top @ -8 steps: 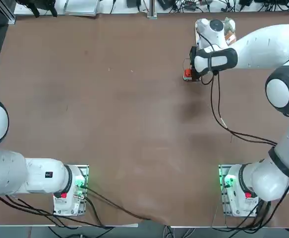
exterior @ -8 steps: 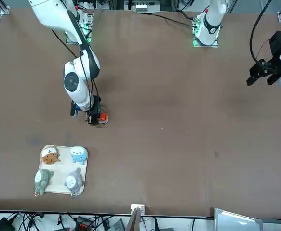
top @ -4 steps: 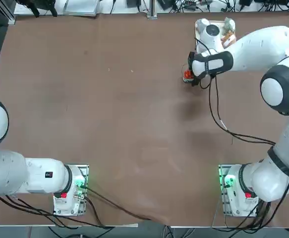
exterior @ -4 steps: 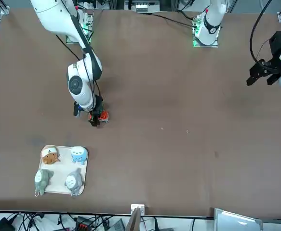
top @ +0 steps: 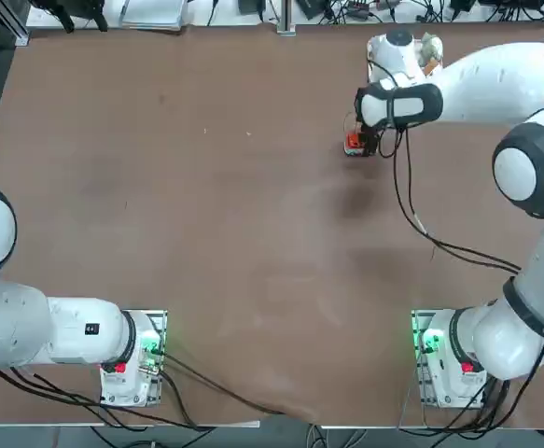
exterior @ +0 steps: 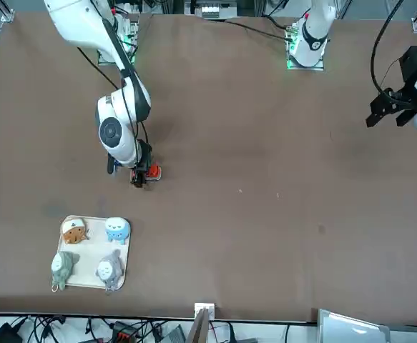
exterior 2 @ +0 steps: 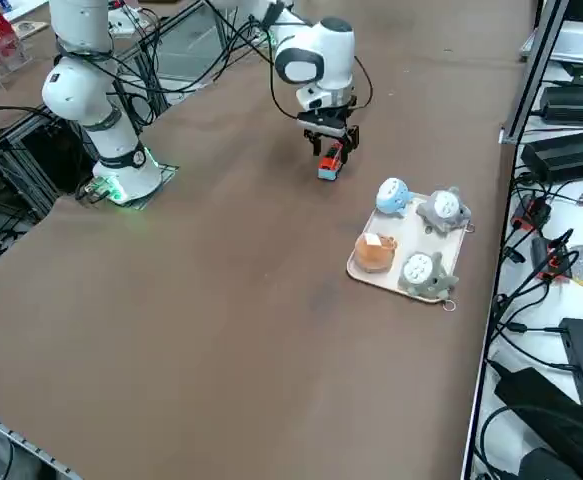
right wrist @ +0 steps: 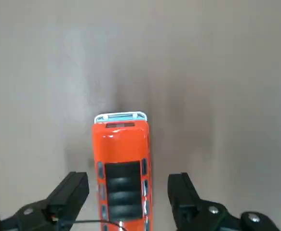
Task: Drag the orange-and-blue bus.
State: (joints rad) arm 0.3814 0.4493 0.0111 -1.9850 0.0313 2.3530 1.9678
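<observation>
Top view: my right gripper [top: 363, 142] hangs in the upper right of the frame, directly over the orange-and-blue bus [top: 353, 143], which rests on the brown table [top: 216, 215].

Wrist view: my two fingers [right wrist: 71, 191] are spread wide, one on each side of the orange-and-blue bus [right wrist: 123, 168], with a clear gap of table between each fingertip and the bus's flanks; nothing is pinched. The bus shows an orange roof with dark panels and a pale blue end facing away from my wrist.

Front view: the bus [exterior: 151, 171] sits in the left half of the frame, just beside my gripper [exterior: 140, 174]. Below it, in the lower left and well apart, lies a pale tray [exterior: 90, 283] carrying four small figurines [exterior: 116, 229].

Right side view: the bus [exterior 2: 329, 163] stands at upper centre, the tray to its lower right.
</observation>
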